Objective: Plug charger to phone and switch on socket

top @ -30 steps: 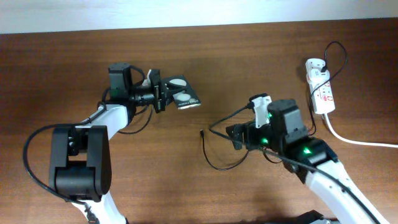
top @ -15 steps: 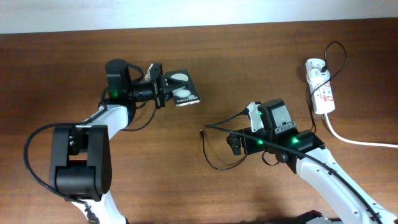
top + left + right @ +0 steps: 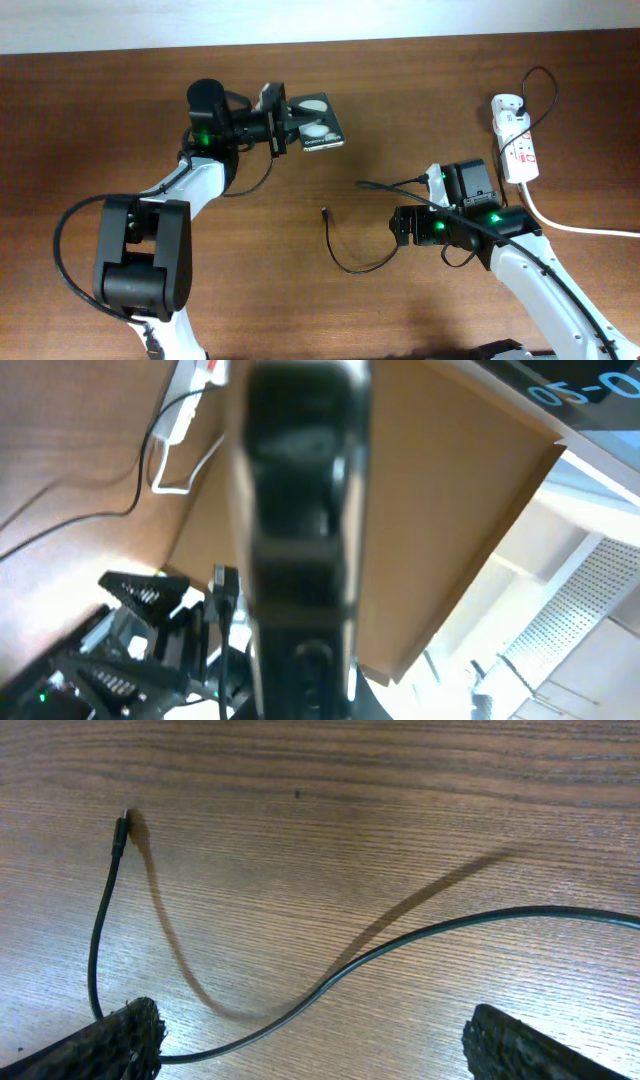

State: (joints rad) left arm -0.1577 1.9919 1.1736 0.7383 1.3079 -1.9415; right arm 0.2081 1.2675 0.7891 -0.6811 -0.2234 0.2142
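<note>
Overhead view, with both wrist views. The left gripper is clamped on one end of the phone, whose two white patches face up. In the left wrist view the phone shows only as a dark, blurred edge. Over the last second this arm has carried the phone toward 2 o'clock, so it now sits at 12 o'clock of the plug tip.

The tip has not moved and lies loose on the table. The right gripper has drawn back toward 3 o'clock; its jaws stand wide and hold nothing, and the charger cable runs across the wood ahead of them. The socket lies untouched at 2 o'clock.

Judgement: the phone is being presented — the tip is still to be grasped, and plugging and switching remain.
</note>
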